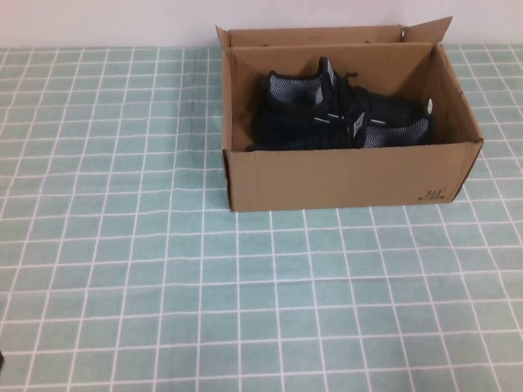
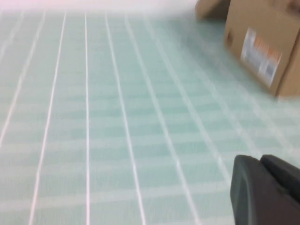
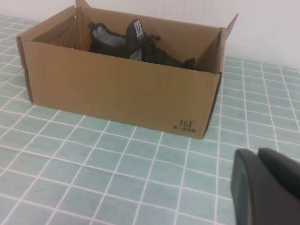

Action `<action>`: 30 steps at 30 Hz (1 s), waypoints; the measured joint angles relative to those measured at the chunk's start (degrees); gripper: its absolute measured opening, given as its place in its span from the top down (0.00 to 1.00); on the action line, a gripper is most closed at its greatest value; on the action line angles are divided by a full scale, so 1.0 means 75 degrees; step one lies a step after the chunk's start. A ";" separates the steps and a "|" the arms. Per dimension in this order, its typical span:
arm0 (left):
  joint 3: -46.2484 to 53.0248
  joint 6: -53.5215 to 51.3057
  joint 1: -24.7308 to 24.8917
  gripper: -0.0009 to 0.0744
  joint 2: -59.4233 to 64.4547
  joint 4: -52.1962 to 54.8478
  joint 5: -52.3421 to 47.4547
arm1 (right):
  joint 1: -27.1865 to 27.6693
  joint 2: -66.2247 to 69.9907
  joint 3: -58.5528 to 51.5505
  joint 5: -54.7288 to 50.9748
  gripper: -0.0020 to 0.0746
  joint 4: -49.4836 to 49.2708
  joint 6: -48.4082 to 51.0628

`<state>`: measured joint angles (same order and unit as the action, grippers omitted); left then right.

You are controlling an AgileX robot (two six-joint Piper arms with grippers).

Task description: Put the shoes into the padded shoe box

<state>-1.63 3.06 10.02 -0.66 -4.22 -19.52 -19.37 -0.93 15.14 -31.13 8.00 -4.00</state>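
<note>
Nearest us, the dark left gripper (image 2: 265,192) and right gripper (image 3: 267,187) hang low over the green checked tabletop (image 1: 163,269), holding nothing; the fingers of each are together. Well ahead of both sits the brown corrugated cardboard shoe box (image 1: 351,175), and the black knit sneakers (image 1: 343,114) lie side by side inside, so we judge the packing done.

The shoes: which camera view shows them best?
The high view: it looks down into the shoe box at both shoes. The right wrist view shows only their tops above the wall; the left wrist view shows none.
</note>
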 joint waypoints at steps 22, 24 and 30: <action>0.0383 0.0000 0.0034 0.99 0.0000 0.0065 -0.0252 | 0.0000 0.0000 0.0000 0.0000 0.99 0.0000 0.0000; 0.0383 0.0000 0.0034 0.99 0.0000 0.0065 -0.0252 | 0.0000 0.0000 0.0000 0.0000 0.99 0.0000 0.0000; 0.0383 0.0013 0.0034 0.99 0.0000 0.0065 -0.0252 | 0.0000 0.0000 0.0000 0.0000 0.99 0.0000 0.0000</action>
<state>1.24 3.16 10.28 -0.66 -3.73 -21.41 -19.37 -0.93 15.14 -31.13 8.00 -4.00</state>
